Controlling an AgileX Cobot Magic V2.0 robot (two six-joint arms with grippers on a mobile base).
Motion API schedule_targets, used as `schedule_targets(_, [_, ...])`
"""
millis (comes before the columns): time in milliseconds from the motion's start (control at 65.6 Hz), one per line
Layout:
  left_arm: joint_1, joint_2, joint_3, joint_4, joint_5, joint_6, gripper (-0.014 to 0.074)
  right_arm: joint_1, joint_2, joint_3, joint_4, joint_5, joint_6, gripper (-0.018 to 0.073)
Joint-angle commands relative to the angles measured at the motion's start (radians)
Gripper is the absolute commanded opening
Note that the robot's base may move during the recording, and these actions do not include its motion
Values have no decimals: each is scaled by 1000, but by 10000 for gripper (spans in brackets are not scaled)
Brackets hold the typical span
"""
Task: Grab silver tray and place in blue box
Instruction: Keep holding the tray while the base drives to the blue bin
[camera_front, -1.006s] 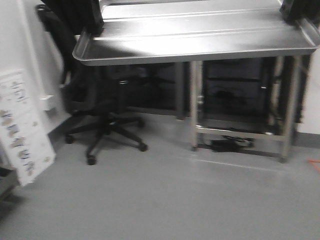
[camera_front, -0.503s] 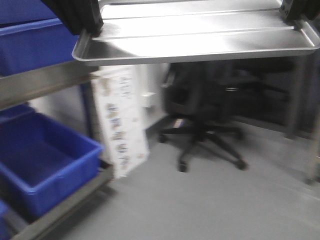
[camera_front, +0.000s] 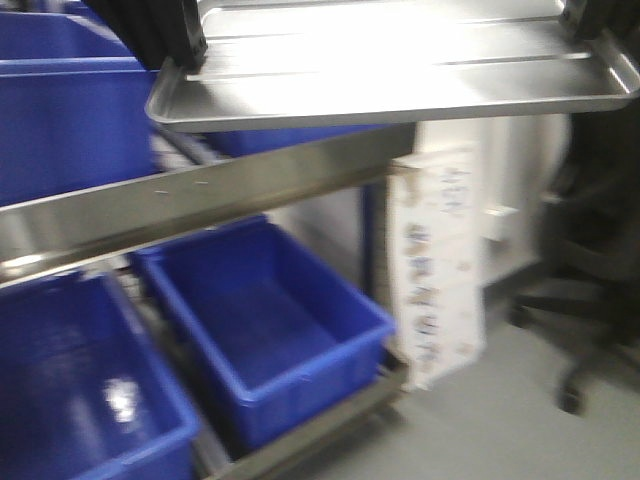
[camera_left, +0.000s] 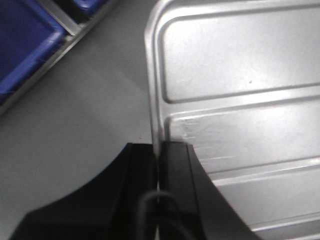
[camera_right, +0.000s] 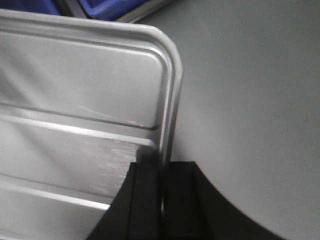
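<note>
- The silver tray (camera_front: 390, 85): far side cut off by the top edge.
- The white board (camera_front: 435, 270): print too blurred to read.
- The chair (camera_front: 600, 230): cropped at the right edge.

Steel rack rail (camera_front: 200, 200), white printed panel (camera_front: 435, 270), black chair (camera_front: 590, 290)

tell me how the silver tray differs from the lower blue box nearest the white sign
The tray is shiny metal; the box is blue. The tray is shallow; the box is deep with tall walls. The tray is held up, clamped at its ends by the left hand and right hand; the box sits on a shelf. Both are rectangular and look empty.
</note>
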Motion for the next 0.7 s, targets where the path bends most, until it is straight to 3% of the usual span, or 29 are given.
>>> schedule_targets(0, [-9, -32, -23, -6, 4, 44, -105, -1, -34, -32, -30, -83, -18, 57])
schedule_targets(686, [-9, -32, -23, -6, 4, 44, -105, -1, -34, -32, -30, -83, -18, 57])
